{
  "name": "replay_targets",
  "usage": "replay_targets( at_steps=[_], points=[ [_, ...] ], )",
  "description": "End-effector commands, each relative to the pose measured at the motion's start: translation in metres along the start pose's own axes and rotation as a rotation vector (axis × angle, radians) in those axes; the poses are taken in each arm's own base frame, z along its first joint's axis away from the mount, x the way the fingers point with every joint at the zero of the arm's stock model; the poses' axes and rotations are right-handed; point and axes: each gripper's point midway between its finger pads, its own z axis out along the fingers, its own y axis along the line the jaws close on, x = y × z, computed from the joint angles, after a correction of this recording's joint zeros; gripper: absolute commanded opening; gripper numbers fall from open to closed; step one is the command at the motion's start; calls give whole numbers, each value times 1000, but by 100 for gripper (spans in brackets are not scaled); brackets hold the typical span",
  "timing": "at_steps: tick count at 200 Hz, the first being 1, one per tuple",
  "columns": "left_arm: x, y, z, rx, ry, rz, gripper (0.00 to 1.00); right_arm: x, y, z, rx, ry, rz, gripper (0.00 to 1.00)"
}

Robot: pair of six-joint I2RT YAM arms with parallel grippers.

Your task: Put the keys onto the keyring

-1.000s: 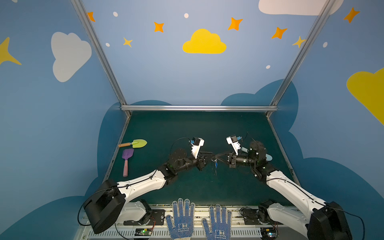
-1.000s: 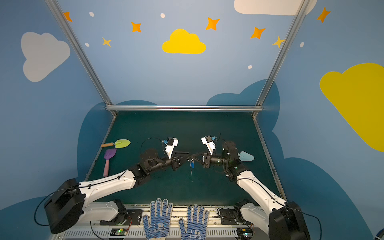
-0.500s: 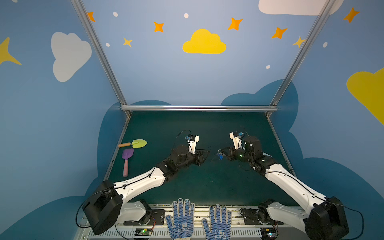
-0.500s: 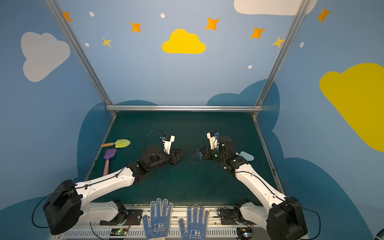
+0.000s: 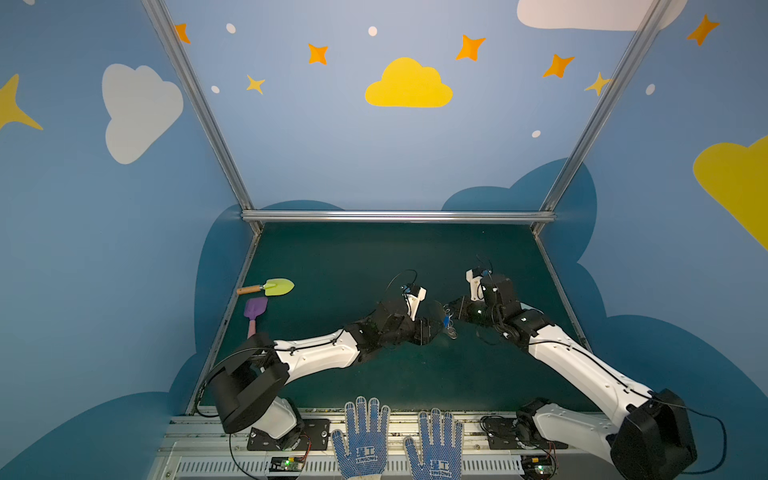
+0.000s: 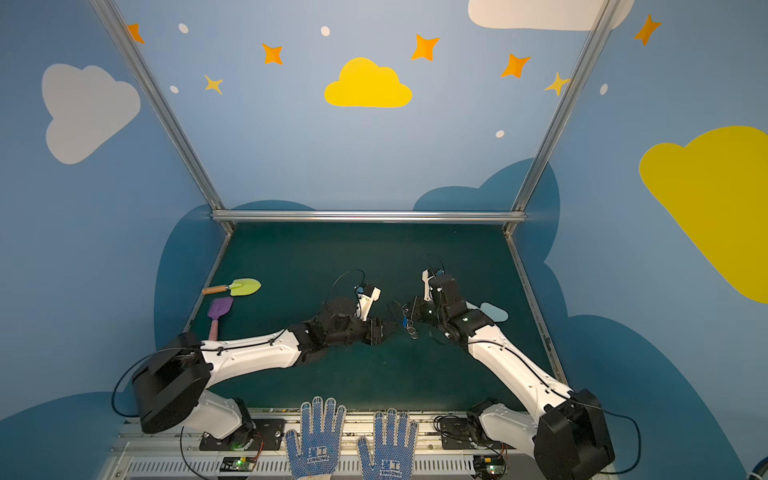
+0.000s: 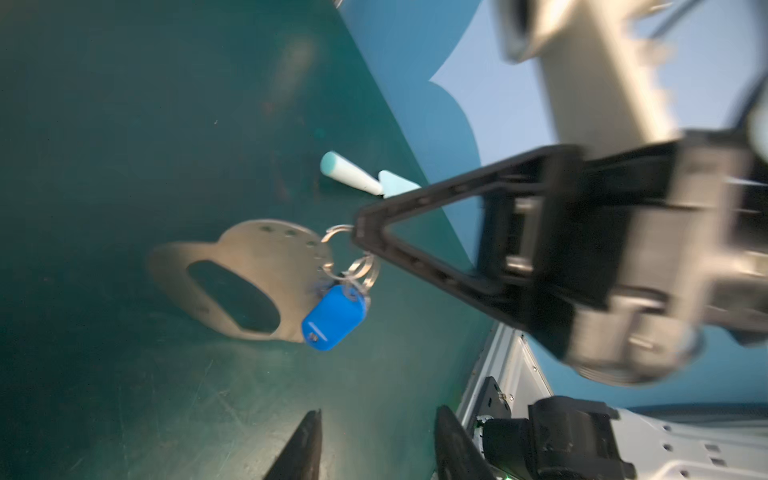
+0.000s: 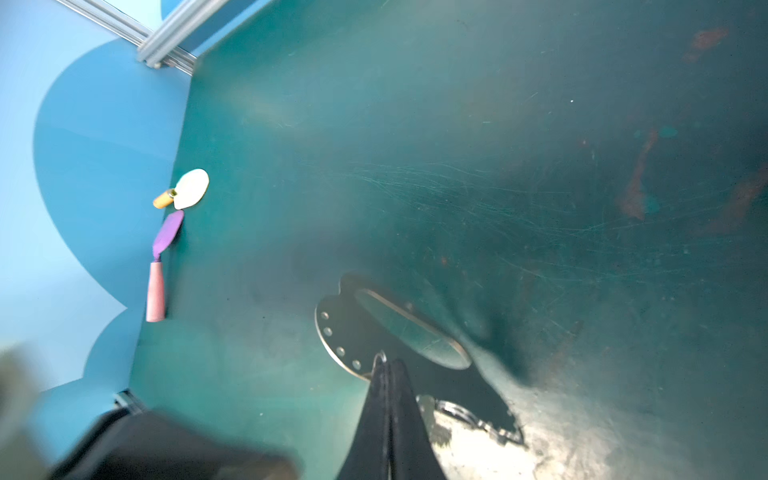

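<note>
The keyring [image 7: 249,257], a flat grey plate with an oval cutout, hangs tilted just above the green mat. My right gripper [image 8: 387,368] is shut on a little wire ring [image 7: 337,231] at the plate's curved edge [image 8: 332,332]. The keys' blue tag [image 7: 334,318] dangles from other wire rings on that same edge; the silver key is too blurred to make out. In both top views the tag [image 5: 446,321] [image 6: 404,321] hangs between the two grippers. My left gripper [image 7: 378,440] stands open a short way from the tag, with nothing between its fingers. In a top view my right gripper [image 5: 451,309] points left, facing my left gripper [image 5: 432,328].
A green toy spade [image 5: 278,286] and a purple one [image 5: 254,309] lie at the mat's left edge. A pale blue spade [image 6: 493,311] lies behind the right arm. Two dotted gloves [image 5: 365,436] rest on the front rail.
My left gripper has opened and let go. Both arms have come down lower over the mat, and the plate with the tag now hangs from my right gripper alone.
</note>
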Motion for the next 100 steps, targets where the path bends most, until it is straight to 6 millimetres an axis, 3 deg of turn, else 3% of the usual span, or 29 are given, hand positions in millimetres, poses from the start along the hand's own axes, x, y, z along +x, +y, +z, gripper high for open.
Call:
replay_targets(
  at_steps=[1,100],
  points=[
    [-18,-8,8,47,-44,-27,48,-10,13,-11,-38,-50,12,0],
    [-36,-12,24,155,-79,-69,49,-10,18,-14,-63,-61,6,0]
  ],
)
